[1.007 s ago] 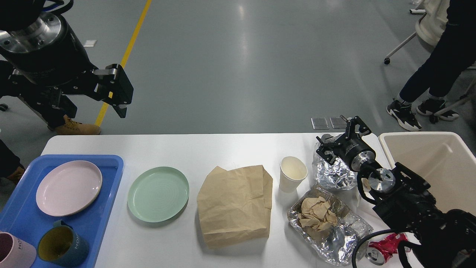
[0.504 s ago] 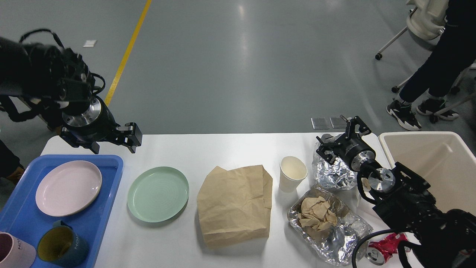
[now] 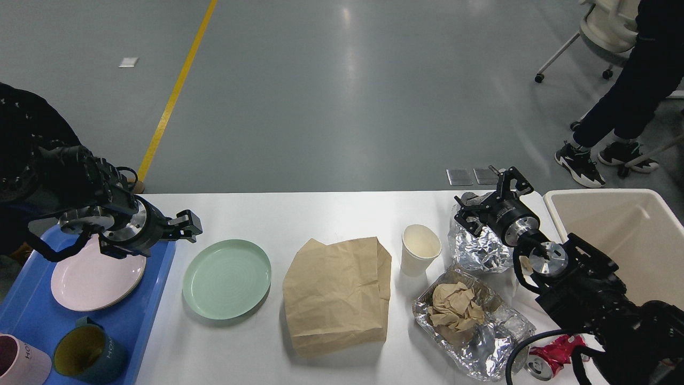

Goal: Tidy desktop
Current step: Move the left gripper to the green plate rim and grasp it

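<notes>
The white desktop (image 3: 331, 214) carries a green plate (image 3: 227, 278), a creased brown paper bag (image 3: 336, 294), a white paper cup (image 3: 420, 248), a crumpled foil ball (image 3: 478, 254), a foil tray (image 3: 502, 331) holding crumpled brown paper, and a crushed red can (image 3: 553, 355). My left gripper (image 3: 187, 228) is well above the blue tray's right rim, just left of the green plate, open and holding nothing. My right gripper (image 3: 487, 193) stands open over the top of the foil ball, its fingers spread to either side.
A blue tray (image 3: 26, 321) at the left holds a pink plate (image 3: 91, 280), a teal mug (image 3: 88, 355) and a pink mug (image 3: 18, 366). A beige bin (image 3: 630, 203) stands at the right end. A person (image 3: 625, 96) and a chair are on the floor beyond.
My left arm has dropped from high above the floor down over the table's left end, beside the green plate. The right arm has not moved. The chair behind shifted slightly.
</notes>
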`<state>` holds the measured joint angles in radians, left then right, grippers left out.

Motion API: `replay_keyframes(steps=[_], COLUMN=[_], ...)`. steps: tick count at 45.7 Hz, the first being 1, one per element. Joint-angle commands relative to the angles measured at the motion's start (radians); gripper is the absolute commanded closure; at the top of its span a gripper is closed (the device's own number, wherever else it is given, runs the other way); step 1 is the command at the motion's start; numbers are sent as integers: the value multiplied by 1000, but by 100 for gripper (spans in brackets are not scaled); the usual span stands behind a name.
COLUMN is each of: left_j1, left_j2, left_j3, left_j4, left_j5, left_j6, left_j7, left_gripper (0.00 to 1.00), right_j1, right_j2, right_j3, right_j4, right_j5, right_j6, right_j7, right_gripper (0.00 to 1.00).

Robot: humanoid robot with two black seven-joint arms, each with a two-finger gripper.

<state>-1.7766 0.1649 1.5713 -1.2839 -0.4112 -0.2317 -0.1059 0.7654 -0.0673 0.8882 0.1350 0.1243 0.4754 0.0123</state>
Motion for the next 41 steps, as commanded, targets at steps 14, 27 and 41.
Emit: replay_keyframes(steps=[14,27,41], left_j1=[111,206,284], left_j2=[-1,-10,-19], left_j3=[-33,-62,-105], left_j4=[29,97,115], left_j5=[0,0,-3], left_j6=[-5,5,118], left_j7=[-5,-3,-5], left_gripper=[8,8,8], right_j1=[0,0,0], right_j2=[0,0,0], right_j3=[0,0,0], right_j4=[0,0,0], right_j5=[0,0,0], right_j6=[0,0,0], right_j7=[0,0,0], right_gripper=[0,0,0])
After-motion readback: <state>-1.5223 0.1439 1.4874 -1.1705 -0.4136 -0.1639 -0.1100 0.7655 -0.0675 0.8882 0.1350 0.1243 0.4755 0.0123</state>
